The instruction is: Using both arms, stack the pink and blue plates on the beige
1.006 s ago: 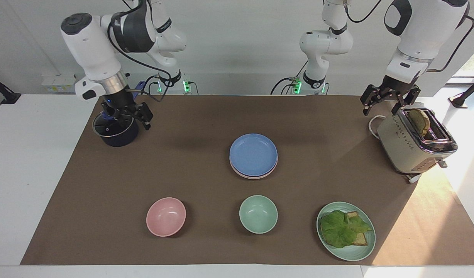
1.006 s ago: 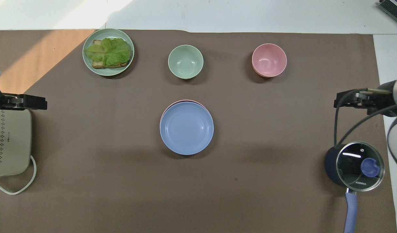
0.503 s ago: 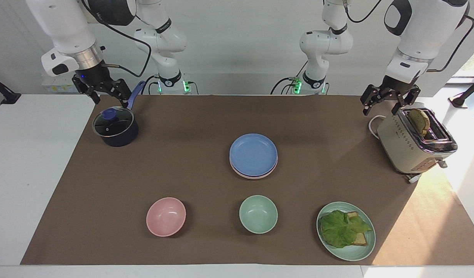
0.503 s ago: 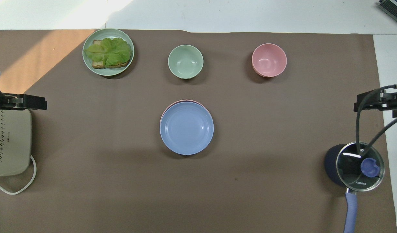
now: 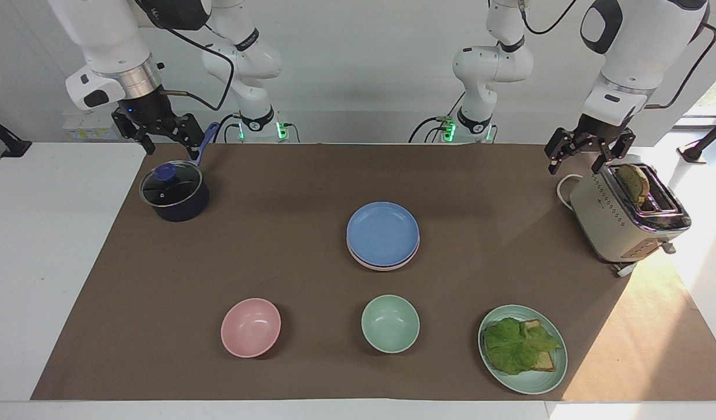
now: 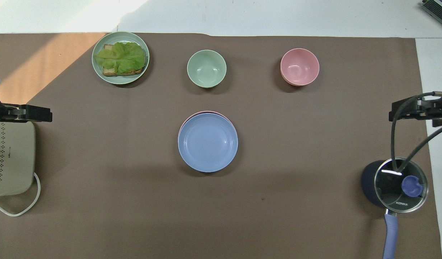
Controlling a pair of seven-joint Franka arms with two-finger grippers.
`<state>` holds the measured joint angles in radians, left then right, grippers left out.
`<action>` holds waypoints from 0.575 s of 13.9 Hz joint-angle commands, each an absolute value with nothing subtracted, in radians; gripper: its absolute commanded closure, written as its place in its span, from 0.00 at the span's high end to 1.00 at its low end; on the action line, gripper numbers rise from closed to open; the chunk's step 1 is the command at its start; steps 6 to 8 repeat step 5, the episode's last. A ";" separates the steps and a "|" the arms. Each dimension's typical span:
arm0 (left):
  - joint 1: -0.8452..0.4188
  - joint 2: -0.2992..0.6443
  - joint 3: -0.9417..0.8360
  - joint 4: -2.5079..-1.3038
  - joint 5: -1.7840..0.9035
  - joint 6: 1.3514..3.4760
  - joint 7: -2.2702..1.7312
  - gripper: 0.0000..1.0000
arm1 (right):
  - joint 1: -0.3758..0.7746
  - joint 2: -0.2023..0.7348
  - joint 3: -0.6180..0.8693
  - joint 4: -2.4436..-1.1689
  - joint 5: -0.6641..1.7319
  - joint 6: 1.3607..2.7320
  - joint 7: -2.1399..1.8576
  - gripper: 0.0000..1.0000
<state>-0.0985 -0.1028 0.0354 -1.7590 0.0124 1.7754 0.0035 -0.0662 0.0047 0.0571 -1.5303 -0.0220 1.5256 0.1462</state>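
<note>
Tools first: left tool (image 5: 588, 156) up in the air beside the toaster (image 5: 626, 219), at the left arm's end of the bench, fingers spread wide, nothing between them. Right tool (image 5: 158, 137) raised near the saucepan, on the side away from its handle (image 5: 205, 139), at the right arm's end, fingers likewise spread and empty. Both well apart from the plates, neither touching anything.

Out from the right tool: dark saucepan (image 5: 174, 195) with glass lid (image 6: 401, 185) and blue knob (image 5: 164, 172), standing on the brown mat (image 5: 276, 245). Out from the left tool: slice of toast (image 5: 634, 182) poking up from the toaster's slot, white cord (image 6: 17, 210) looping on the mat beside it.

Middle of the mat: blue plate (image 5: 383, 233) on top of the stack, flat and level. Pink plate (image 6: 192, 116) directly under it, only a thin crescent of rim showing. Beige plate (image 5: 376, 266) at the bottom, just a pale sliver peeking out at the edge farther from the robots in the facing view, hidden from overhead.

Farther from the robots than the stack, in a row: pink bowl (image 5: 251, 327) toward the right arm's end, green bowl (image 5: 390, 323) in line with the stack, mint-green plate (image 5: 536, 382) with lettuce (image 5: 515, 344) over toast toward the left arm's end.
</note>
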 commanded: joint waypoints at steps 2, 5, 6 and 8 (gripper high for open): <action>-0.092 -0.092 0.034 -1.735 0.025 1.756 0.009 1.00 | -0.072 0.023 0.064 -1.505 -0.020 1.517 0.138 1.00; -0.092 -0.092 0.034 -1.735 0.025 1.756 0.011 1.00 | -0.074 0.023 0.063 -1.506 -0.020 1.517 0.138 1.00; -0.092 -0.092 0.034 -1.735 0.025 1.756 0.011 1.00 | -0.074 0.023 0.063 -1.506 -0.020 1.517 0.138 1.00; -0.092 -0.092 0.034 -1.735 0.025 1.756 0.011 1.00 | -0.074 0.023 0.063 -1.506 -0.020 1.517 0.138 1.00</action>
